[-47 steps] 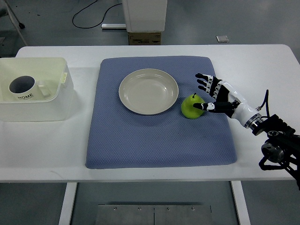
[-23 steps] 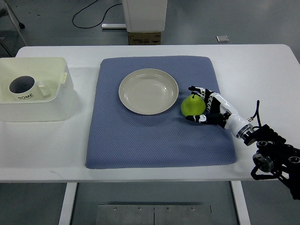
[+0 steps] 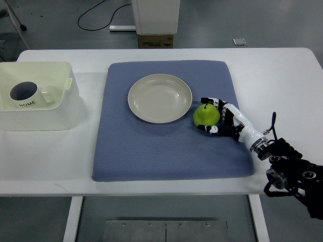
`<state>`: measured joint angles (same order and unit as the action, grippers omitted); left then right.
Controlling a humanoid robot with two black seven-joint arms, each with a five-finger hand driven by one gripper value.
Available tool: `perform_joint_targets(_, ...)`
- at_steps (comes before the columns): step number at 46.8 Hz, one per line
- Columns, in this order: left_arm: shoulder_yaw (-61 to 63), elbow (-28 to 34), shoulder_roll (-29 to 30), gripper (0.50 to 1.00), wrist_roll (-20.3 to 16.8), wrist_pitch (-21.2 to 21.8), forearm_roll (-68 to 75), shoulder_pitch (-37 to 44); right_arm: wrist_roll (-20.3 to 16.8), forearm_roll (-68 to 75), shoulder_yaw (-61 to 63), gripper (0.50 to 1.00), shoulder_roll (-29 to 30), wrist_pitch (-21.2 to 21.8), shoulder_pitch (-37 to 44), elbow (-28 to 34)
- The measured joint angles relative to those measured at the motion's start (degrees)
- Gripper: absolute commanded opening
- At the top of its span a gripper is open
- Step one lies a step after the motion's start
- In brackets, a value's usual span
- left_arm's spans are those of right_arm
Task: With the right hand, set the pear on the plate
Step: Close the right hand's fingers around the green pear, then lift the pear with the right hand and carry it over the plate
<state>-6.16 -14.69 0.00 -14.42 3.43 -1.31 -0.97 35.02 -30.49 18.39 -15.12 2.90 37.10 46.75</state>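
While the right hand (image 3: 218, 117) reaches in from the table's right edge, its fingers (image 3: 208, 101) curl around the green pear (image 3: 206, 115), thumb against the near side and the others over the far side, so the grip looks closed on the fruit. The pear sits on the blue mat (image 3: 171, 146), toward its right edge, just beside the right rim of the empty plate (image 3: 160, 98) and not on it. A second ago the fingers were spread wide with only the thumb touching; since then they have wrapped in and the pear has shifted slightly toward the plate. Near the table's left edge, a white bin (image 3: 48, 113) holds a mug (image 3: 24, 94).
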Motion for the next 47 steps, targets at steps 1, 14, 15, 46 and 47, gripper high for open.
perform_joint_targets(1, 0.0, 0.0, 0.0, 1.000, 0.0, 0.0, 0.0, 0.0, 0.0, 0.0, 0.0, 0.500, 0.0, -0.1, 0.0, 0.0)
perform_joint_targets(14, 0.0, 0.0, 0.0, 1.000, 0.0, 0.0, 0.0, 0.0, -0.1, 0.4, 0.6, 0.500, 0.3, -1.5, 2.9, 0.4)
perform_joint_targets(15, 0.0, 0.0, 0.0, 1.000, 0.0, 0.0, 0.0, 0.0, -0.1, 0.4, 0.7, 0.500, 0.3, -1.5, 3.3, 0.4)
perform_joint_targets(46, 0.0, 0.0, 0.0, 1.000, 0.0, 0.0, 0.0, 0.0, -6.5, 2.9, 4.4, 0.500, 4.3, -1.8, 12.7, -2.2)
perform_joint_targets(47, 0.0, 0.0, 0.0, 1.000, 0.0, 0.0, 0.0, 0.0, -6.9, 2.9, 4.4, 0.500, 4.9, -1.8, 13.1, -2.8)
